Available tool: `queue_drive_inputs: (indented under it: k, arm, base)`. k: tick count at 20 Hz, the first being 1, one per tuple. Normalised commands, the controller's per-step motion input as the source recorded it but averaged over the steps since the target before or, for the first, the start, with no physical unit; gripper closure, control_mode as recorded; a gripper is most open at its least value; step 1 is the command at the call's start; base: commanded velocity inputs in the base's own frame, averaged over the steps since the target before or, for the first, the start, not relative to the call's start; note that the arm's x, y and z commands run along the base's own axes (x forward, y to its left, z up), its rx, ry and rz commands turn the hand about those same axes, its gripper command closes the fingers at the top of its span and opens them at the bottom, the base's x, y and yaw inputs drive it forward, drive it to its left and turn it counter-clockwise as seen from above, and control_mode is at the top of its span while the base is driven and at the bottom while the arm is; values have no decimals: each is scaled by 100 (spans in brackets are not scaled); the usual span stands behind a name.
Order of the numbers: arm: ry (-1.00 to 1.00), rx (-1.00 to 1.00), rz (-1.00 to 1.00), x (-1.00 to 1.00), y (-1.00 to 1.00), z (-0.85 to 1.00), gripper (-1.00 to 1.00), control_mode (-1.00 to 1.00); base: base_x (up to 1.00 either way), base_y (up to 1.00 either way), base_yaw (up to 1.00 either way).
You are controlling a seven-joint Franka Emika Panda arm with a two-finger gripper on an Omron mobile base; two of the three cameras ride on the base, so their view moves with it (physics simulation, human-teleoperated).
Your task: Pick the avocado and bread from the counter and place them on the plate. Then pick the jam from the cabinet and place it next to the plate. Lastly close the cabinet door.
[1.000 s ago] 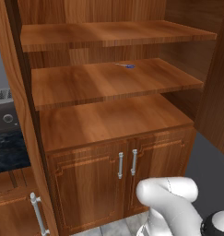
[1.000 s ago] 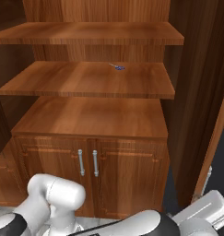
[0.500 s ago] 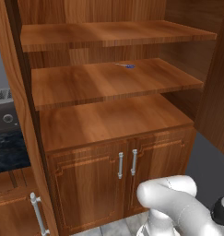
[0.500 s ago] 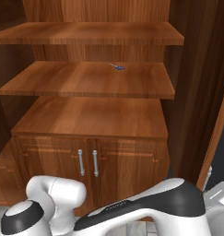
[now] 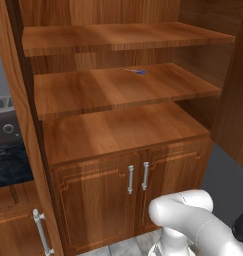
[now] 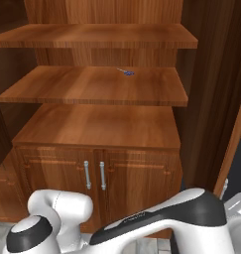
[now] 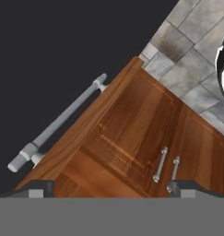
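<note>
In the left base view the black marble counter (image 5: 10, 167) shows at the far left beside the tall wooden cabinet (image 5: 118, 132), whose shelves are bare but for a tiny blue speck (image 5: 140, 72) on the middle one. In the hand view the gripper (image 7: 109, 188) is spread wide with nothing between its fingertips, facing the open cabinet door (image 7: 85, 133), its silver bar handle (image 7: 58, 123) and the two small lower doors (image 7: 150, 138)

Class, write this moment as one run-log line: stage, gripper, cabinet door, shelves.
stage: closing cabinet door | gripper: open, holding nothing | cabinet door: open, bar handle ahead of fingertips | shelves: no jam
</note>
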Motion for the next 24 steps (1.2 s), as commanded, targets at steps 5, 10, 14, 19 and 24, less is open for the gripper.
queue_drive_inputs:
  k: [5, 10, 14, 19, 24]
  arm:
    - [0, 8, 0, 34, -38, -29, -100, -100]
    - [0, 4, 0, 48, -17, -33, -100, -100]
    - [0, 0, 1, 63, -6, -36, -100, -100]
    - [0, 0, 11, 61, -1, -40, -100, -100]
    - [0, 0, 15, 80, -16, -36, -100, -100]
  base:
    - [0, 0, 0]
    - [0, 0, 0]
    - [0, 0, 0]
    - [0, 0, 0]
    - [0, 0, 0]
